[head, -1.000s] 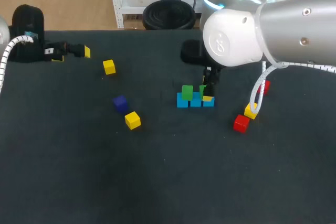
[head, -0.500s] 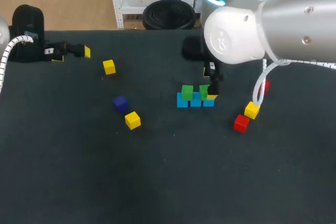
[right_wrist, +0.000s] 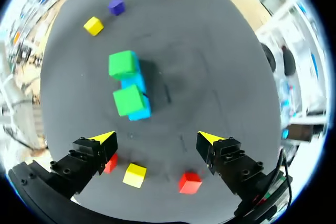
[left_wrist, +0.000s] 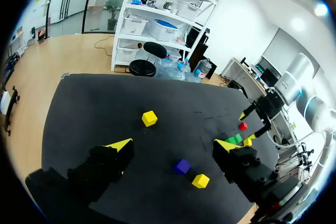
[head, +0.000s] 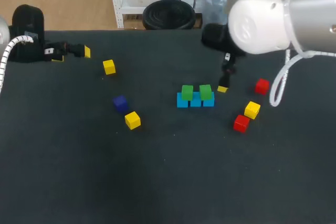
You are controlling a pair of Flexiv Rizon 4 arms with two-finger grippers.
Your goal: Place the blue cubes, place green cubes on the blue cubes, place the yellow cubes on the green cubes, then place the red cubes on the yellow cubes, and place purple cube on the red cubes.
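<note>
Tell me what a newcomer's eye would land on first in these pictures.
First comes the small stack near the middle of the table: a row of blue cubes with two green cubes on top. Next is the big white right arm at the right, with the right gripper open and empty just right of the stack. Loose red cubes, yellow cubes and a purple cube lie scattered around.

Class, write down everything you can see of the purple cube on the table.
The purple cube is a small, plain block, dark bluish purple, with smooth matte faces. It sits flat on the dark table, unstacked and unheld, touching nothing but the tabletop. A yellow cube lies close beside it, with a gap between them.
</note>
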